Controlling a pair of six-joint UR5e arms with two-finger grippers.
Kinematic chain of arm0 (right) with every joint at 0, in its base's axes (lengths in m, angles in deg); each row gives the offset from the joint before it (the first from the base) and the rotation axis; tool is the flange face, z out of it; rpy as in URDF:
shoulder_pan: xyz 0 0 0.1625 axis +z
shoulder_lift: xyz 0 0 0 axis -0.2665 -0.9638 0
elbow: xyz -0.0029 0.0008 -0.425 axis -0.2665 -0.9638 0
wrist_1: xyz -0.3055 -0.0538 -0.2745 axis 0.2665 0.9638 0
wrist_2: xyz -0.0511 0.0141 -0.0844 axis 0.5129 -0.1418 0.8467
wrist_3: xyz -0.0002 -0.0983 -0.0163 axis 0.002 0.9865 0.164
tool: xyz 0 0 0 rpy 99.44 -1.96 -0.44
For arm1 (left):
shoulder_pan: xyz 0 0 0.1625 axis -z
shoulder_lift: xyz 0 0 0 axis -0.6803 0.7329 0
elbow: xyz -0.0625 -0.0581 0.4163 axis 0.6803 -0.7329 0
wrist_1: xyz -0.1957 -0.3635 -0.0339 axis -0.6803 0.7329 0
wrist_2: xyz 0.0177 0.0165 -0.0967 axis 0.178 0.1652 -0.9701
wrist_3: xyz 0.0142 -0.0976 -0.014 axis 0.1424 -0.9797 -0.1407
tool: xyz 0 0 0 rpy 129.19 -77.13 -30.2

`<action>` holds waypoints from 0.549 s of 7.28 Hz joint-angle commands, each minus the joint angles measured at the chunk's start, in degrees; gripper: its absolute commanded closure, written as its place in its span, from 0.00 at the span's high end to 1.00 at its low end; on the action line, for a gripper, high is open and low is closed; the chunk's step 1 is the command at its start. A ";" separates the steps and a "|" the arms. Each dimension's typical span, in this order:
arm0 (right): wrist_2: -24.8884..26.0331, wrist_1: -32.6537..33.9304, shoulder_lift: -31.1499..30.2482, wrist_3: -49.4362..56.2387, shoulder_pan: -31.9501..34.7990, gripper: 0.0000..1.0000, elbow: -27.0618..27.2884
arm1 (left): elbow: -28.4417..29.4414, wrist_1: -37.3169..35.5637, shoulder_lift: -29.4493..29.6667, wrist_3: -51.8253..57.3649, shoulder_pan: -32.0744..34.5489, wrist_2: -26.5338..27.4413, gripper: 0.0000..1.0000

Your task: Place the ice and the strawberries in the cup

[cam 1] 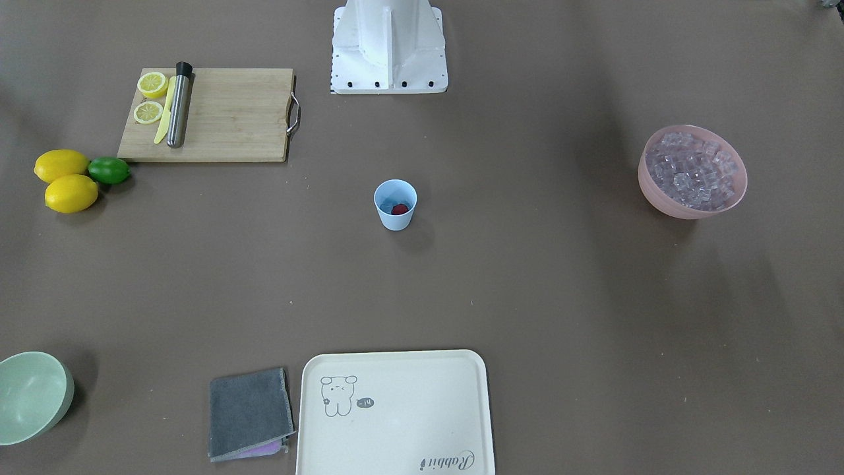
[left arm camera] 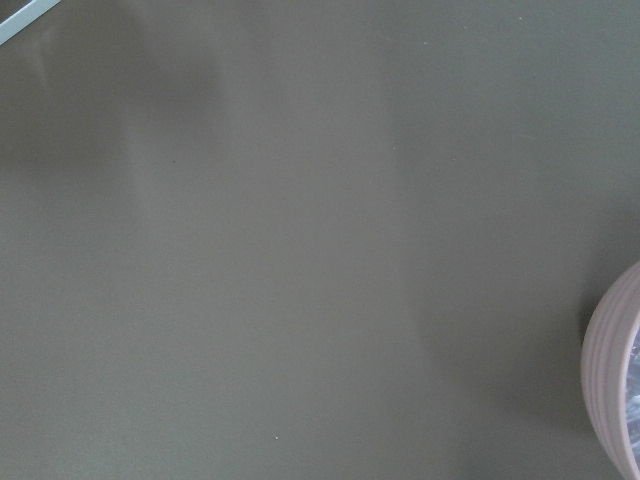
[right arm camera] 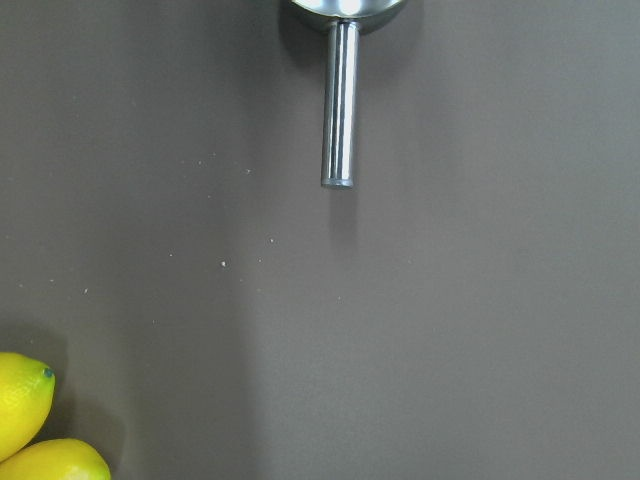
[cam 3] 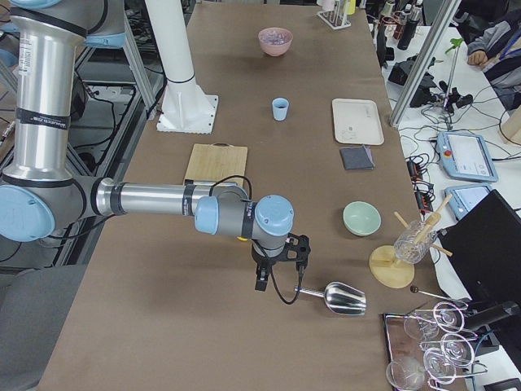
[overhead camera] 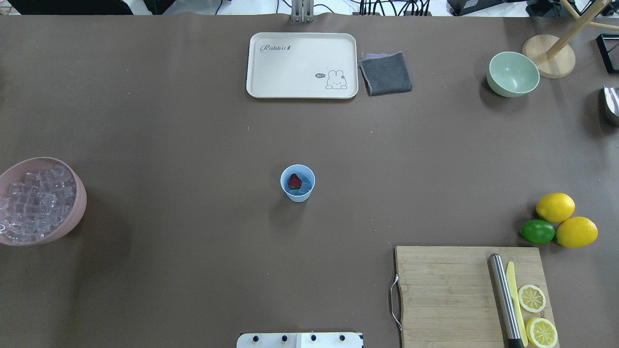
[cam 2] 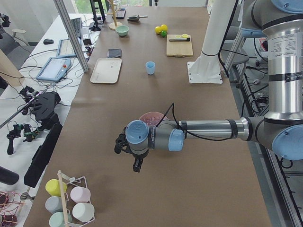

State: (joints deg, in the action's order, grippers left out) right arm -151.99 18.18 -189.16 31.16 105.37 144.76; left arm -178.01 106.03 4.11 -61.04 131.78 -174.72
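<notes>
At the centre of the surface (overhead camera: 193, 145), seen from overhead, you have the cup (overhead camera: 297, 182) standing upright with the strawberry (overhead camera: 294, 181) inside it. A pale clear lump that looks like ice (overhead camera: 304, 189) sits at about 4 o'clock from the berry.

From the cup, the pink bowl (overhead camera: 81, 203) lies at 9 o'clock, well apart at the edge, heaped with more cubes (overhead camera: 34, 203). The cream tray (overhead camera: 302, 92) is at 12 o'clock with a grey cloth (overhead camera: 386, 73) just beside it. A green bowl (overhead camera: 513, 75) sits at 2 o'clock. Two lemons (overhead camera: 555, 207) and a lime (overhead camera: 537, 231) touch one another between 3 and 4 o'clock. The cutting board (overhead camera: 445, 290) at 4 o'clock carries two lemon halves (overhead camera: 532, 298), a yellow knife (overhead camera: 515, 299) and a steel rod (overhead camera: 503, 295).

Your left arm (cam 2: 203, 128) hangs over bare surface near the pink bowl, whose rim shows at 4 o'clock in its wrist view. You cannot tell from the side view whether its jaws are released or clenched.

Your right arm (cam 3: 155, 199) hangs near a metal scoop (cam 3: 342, 299). Its wrist view shows the scoop's handle at 12 o'clock and the lemons at 7 o'clock. The state of its jaws cannot be told either.
</notes>
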 commanded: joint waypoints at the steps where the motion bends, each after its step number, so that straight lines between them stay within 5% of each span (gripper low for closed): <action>1: -0.08 0.00 0.06 0.12 0.00 1.00 0.52 | 0.16 -0.07 0.00 0.00 -0.05 0.00 0.98; 4: -0.08 0.00 -0.02 0.12 0.00 1.00 1.32 | 0.25 -0.07 0.00 0.00 -0.05 0.09 0.98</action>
State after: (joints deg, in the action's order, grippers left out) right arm -152.06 18.18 -189.17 31.27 105.37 145.95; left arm -177.83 105.96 4.11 -61.04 131.73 -174.65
